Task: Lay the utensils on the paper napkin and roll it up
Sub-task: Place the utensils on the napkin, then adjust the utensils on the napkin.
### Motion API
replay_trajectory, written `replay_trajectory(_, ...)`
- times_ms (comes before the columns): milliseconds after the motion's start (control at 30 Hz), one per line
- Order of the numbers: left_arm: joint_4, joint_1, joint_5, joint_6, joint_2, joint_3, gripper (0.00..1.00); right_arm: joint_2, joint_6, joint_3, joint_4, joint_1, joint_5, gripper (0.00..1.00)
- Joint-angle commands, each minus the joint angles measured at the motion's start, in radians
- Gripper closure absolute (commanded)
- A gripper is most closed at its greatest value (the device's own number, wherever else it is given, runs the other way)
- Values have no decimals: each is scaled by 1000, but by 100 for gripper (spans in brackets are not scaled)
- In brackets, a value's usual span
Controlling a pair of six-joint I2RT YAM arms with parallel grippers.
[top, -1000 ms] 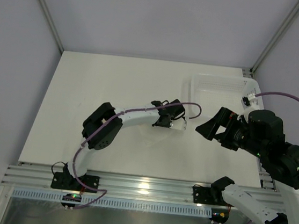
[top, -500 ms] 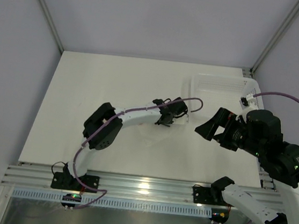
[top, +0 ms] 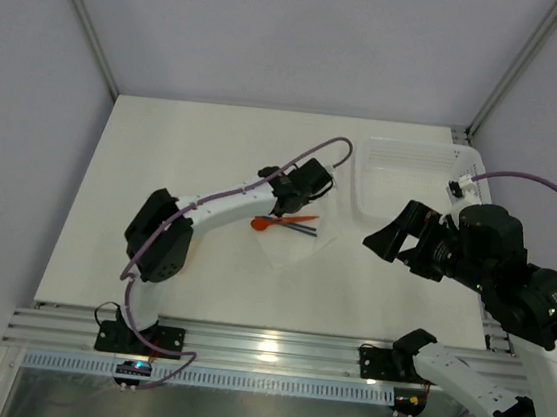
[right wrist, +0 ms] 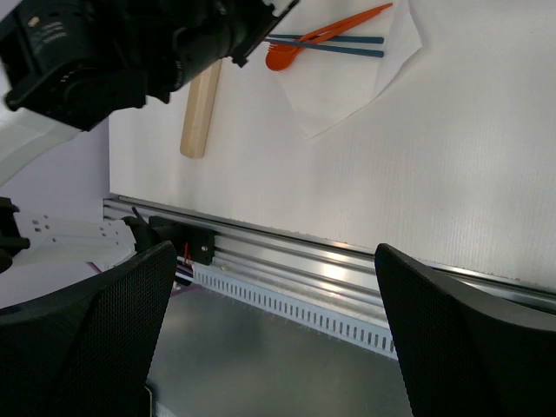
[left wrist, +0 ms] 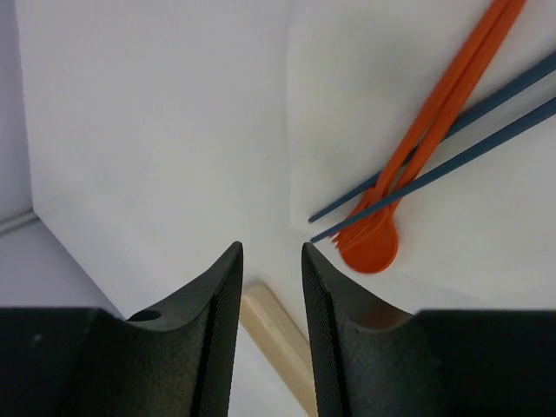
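An orange spoon (left wrist: 372, 248) lies on the white paper napkin (left wrist: 486, 234) with a second orange utensil beside it and two thin dark sticks (left wrist: 469, 150) crossing their handles, one over and one under. From above, the spoon (top: 264, 225) and sticks (top: 304, 231) rest on the napkin (top: 299, 249) at mid-table. My left gripper (top: 284, 201) hovers just behind them, its jaws (left wrist: 271, 261) parted with nothing between. My right gripper (top: 383, 243) hangs wide open to the right of the napkin, empty (right wrist: 276, 252). The right wrist view shows the utensils (right wrist: 323, 36) on the napkin (right wrist: 347, 87).
A short beige cylinder-like piece (left wrist: 276, 334) lies on the table under my left jaws, also seen as the beige piece (right wrist: 200, 109) left of the napkin. A white plastic basket (top: 408, 173) stands at the back right. The aluminium rail (top: 263, 348) runs along the near edge.
My left gripper has opened and drawn back from over the napkin toward the far left, uncovering the utensils lying on it. The right arm has held still.
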Motion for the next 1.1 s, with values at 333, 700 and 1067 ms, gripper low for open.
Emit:
replay_trajectory(333, -229, 226, 84, -591, -370, -100, 61, 90, -109, -24, 53, 3, -22, 2)
replay_trajectory(700, -317, 401, 344, -838, -582, -143, 56, 336, -249, -46, 274, 5, -64, 16)
replay_trajectory(1067, -340, 491, 549, -886, -769, -274, 50, 797, -500, 109, 415, 72, -52, 46)
